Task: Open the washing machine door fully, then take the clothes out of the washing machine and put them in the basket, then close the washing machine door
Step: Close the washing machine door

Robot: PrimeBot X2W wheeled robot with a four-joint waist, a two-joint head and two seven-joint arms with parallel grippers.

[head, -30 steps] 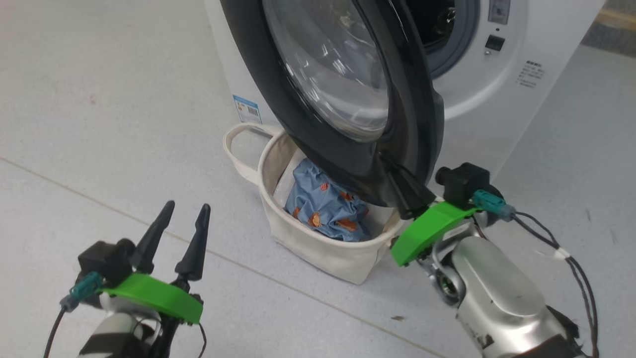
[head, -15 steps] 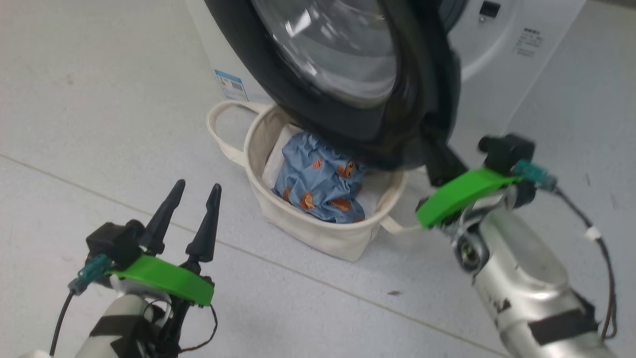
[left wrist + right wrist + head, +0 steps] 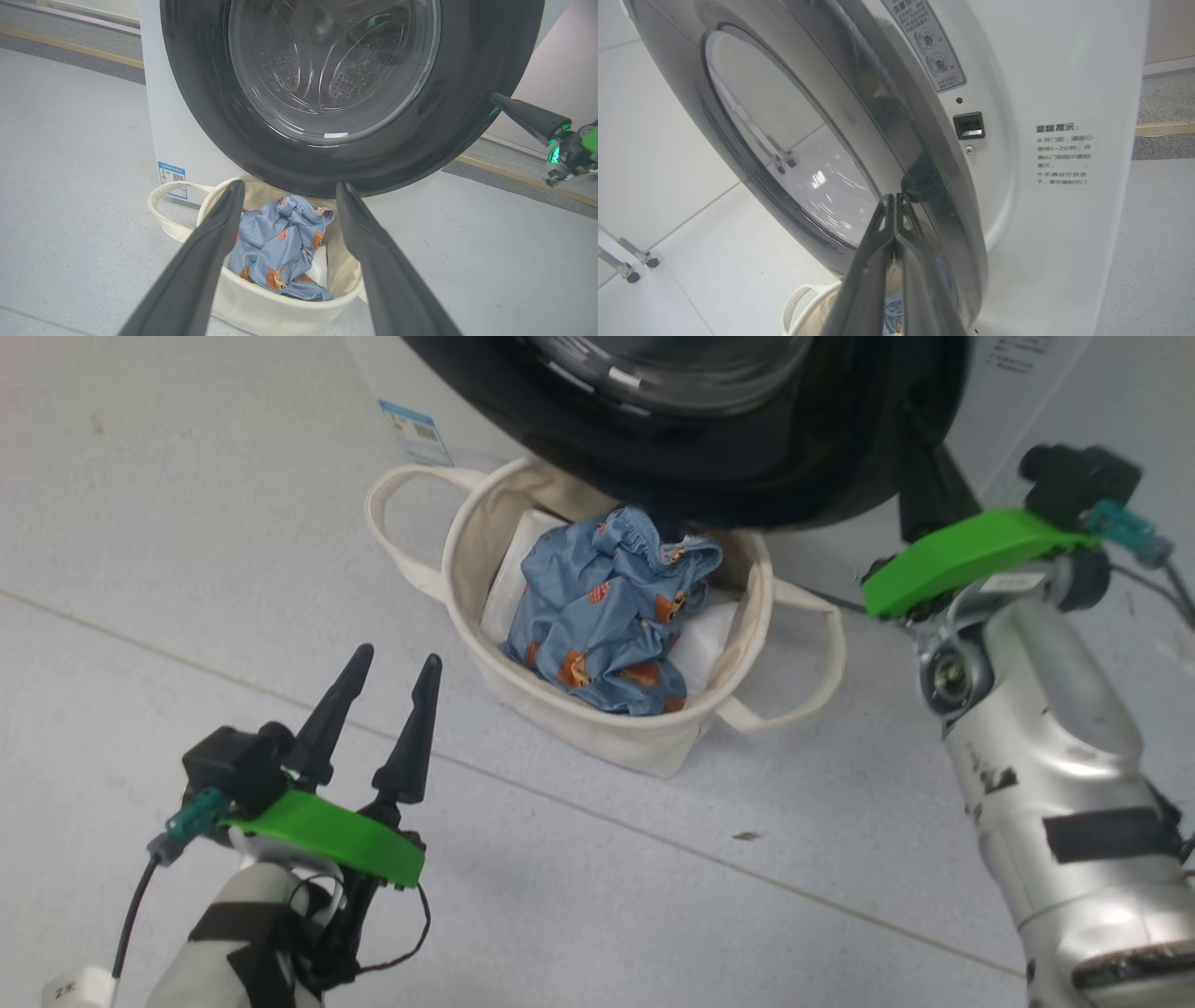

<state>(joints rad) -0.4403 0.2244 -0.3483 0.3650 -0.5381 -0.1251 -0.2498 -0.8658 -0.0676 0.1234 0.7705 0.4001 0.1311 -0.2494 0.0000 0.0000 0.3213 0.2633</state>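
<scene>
QR-coded blue sticker (image 3: 415, 429) is seen low on the white washing machine (image 3: 1064, 70); small Chinese print (image 3: 1063, 154) and a tick/cross pictogram label (image 3: 931, 42) are found near the latch slot (image 3: 969, 126). The washing machine door (image 3: 467, 116), a glossy black ring round bulged clear glass, is seen ajar, its lower edge overhanging the far rim of the soft cream canvas basket (image 3: 597, 728). Crumpled blue bear-print clothes (image 3: 607, 607) are piled in the basket on a white sheet (image 3: 705, 649). Left gripper (image 3: 397, 658) is spread wide, empty, over bare speckled floor (image 3: 187, 569) near the basket. Right gripper (image 3: 894, 198) is pressed closed, nothing clamped, tips set at the door's edge
</scene>
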